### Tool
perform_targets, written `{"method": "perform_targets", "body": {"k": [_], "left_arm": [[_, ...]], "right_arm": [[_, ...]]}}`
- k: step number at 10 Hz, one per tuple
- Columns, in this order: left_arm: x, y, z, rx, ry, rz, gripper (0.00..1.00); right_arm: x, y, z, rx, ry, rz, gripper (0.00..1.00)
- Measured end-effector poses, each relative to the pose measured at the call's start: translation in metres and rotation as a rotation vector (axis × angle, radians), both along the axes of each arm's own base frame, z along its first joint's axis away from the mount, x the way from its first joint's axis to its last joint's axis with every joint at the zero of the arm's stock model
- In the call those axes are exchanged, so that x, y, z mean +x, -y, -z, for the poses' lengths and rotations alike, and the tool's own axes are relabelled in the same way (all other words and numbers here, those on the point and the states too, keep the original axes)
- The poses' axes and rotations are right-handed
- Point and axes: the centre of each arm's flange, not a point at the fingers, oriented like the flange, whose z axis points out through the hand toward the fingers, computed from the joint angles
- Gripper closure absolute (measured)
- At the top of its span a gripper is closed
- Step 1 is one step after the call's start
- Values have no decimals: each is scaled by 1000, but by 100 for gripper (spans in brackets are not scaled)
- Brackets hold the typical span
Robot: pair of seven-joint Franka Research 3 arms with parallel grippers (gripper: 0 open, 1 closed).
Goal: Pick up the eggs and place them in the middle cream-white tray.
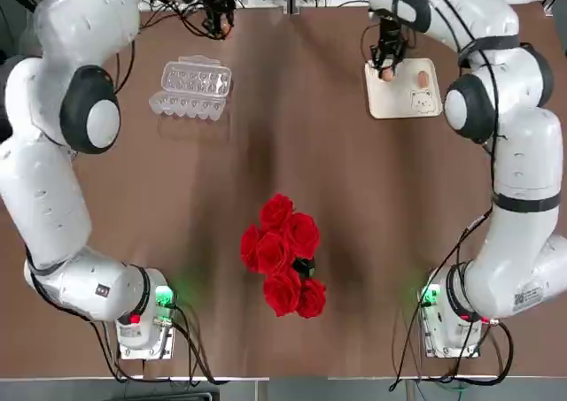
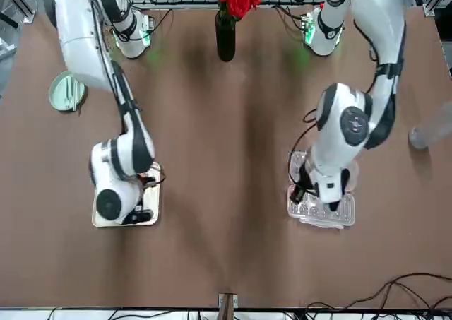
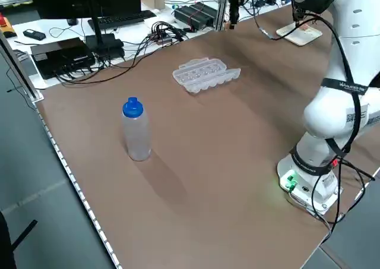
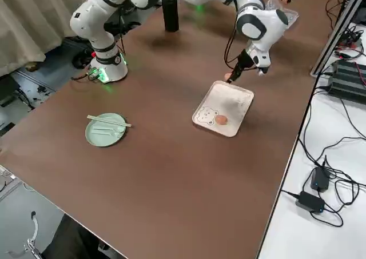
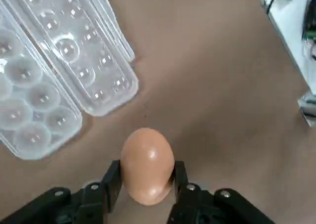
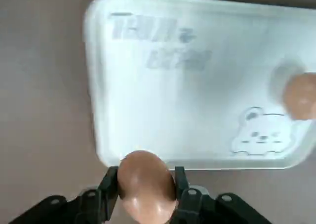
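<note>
A broad brown table (image 1: 186, 268) filled our view, with a white desk (image 4: 320, 213) of cables along its far side and, at its near edge, the bases of both arms. We saw red roses (image 1: 282, 255) between the arms.

Our left gripper (image 5: 146, 184) was at the far left of the table, near the clear carton (image 1: 193, 88), its jaws closed only as far as an egg (image 5: 147, 165) allowed, one finger on each side of it. The carton lay open, its cups facing up.

Our right gripper (image 6: 146, 192) was at the tray (image 1: 403, 88) on the far right, its jaws likewise drawn in around a second egg (image 6: 146, 187), which we saw over the tray's edge. The third egg (image 4: 221, 119) lay on the tray beside the bear drawing (image 4: 206, 115).

We also saw a green dish (image 4: 106, 130) with chopsticks (image 4: 108, 121) across it, and an upright bottle (image 3: 136, 132) with a blue cap.
</note>
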Motion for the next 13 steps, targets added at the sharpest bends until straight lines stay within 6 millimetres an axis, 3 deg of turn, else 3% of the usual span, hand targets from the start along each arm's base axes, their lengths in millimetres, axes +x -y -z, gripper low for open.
{"method": "perform_targets", "body": {"k": [2, 4, 7, 10, 12, 13], "left_arm": [[-12, 38, 15, -2, -24, -9, 53], [-23, 82, 28, -14, -37, -47, 53], [-34, 146, 49, -74, 12, -71, 53], [-64, 215, 103, -155, 100, -1, 53], [-82, 240, 144, -172, 108, 25, 53], [-91, 253, 155, -200, 136, 36, 53]], "right_arm": [[3, 55, 17, -49, -28, -32, 50], [7, 78, 32, -42, 5, -44, 50], [6, 72, 43, -46, 16, -58, 50], [14, 69, 41, -43, 82, -44, 50], [20, 67, 45, -43, 139, -18, 50], [21, 66, 51, -44, 157, -6, 50]]}}
